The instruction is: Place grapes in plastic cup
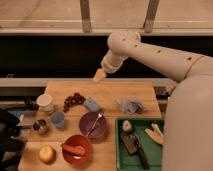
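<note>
Gripper (99,76) open & empty, hovering above far edge of table (114,91), right of grapes (73,100); plastic cup (58,119) sits just near-left of them.

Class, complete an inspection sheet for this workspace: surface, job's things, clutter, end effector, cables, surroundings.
Surface: wooden table, bare along its back edge.
Job's things: grapes lie on the table beside the white cup; plastic cup stands upright in front of them, apart.
Clutter: metal cup, apple, red bowl, purple bowl, crumpled cloth, green tray holding tools.
End effector: end effector hangs above the table's back edge, open, holding nothing.
Cables: nothing seen.
Surroundings: dark wall behind, window above.
</note>
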Robot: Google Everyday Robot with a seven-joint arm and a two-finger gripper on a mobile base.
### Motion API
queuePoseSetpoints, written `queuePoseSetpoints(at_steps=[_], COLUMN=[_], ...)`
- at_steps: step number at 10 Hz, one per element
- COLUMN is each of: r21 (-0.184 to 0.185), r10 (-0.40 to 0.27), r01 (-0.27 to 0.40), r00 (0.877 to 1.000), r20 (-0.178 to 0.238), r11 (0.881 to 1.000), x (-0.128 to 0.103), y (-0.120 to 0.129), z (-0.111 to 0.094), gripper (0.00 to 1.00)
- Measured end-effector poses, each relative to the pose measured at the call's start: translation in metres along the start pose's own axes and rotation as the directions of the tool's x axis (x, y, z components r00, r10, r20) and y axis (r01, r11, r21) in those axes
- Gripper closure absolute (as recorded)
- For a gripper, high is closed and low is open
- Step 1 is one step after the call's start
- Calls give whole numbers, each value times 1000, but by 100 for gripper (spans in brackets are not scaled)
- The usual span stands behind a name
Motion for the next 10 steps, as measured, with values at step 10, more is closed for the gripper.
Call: queuePoseSetpoints(at_steps=[10], r21=[-193], r10=[-377], r01=[390], r00=[921], r20=[99], r11=[900], x=[-71], y=[127], z=[35], gripper=[20])
